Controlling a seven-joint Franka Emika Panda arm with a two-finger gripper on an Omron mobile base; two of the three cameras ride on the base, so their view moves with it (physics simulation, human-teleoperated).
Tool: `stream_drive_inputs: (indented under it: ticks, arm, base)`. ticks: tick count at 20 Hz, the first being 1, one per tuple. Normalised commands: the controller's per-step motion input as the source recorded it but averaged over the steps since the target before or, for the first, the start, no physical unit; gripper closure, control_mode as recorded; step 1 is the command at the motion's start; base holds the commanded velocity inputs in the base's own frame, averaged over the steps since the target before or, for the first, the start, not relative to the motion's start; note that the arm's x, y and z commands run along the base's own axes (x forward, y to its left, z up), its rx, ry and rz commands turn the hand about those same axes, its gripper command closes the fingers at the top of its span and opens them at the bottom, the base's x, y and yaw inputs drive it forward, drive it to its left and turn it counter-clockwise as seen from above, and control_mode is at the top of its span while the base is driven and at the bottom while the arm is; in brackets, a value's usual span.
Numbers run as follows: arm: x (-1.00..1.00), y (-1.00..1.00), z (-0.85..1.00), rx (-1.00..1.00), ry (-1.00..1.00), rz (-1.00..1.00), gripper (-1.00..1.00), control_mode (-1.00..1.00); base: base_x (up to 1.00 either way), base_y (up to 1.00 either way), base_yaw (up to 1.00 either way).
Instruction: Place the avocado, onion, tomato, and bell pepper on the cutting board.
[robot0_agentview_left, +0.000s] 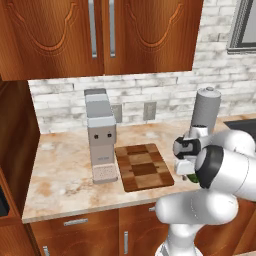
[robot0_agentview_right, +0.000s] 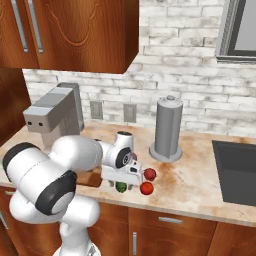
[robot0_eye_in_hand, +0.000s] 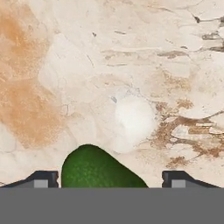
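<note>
The avocado (robot0_eye_in_hand: 94, 168) is sitting low-centre in the hand view, between the open gripper's (robot0_eye_in_hand: 111, 179) 2 fingertips on the counter (robot0_eye_in_hand: 87, 65). Closing off-centre risks squirting it toward the front edge.

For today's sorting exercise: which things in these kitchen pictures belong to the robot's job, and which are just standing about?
Job: avocado, two red vegetables, checkered cutting board, gripper.

Standing about: coffee machine, grey canister, sink, wall outlets.
</note>
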Motion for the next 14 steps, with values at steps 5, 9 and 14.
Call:
stream_drive_inputs:
  ticks: [5,9,14]
  arm:
    - [0.0,0.0,-0.12,0.0,0.01,0.0,1.0,-1.0]
    - [-0.01,0.52,0.43,-0.06,-0.03,0.0,1.0,-1.0]
    - [0.0,0.99,0.51,-0.11,-0.12,0.01,1.0,-1.0]
  base:
    - [0.0,0.0,0.0]
    - [0.0,0.0,0.0]
    - [0.0,0.0,0.0]
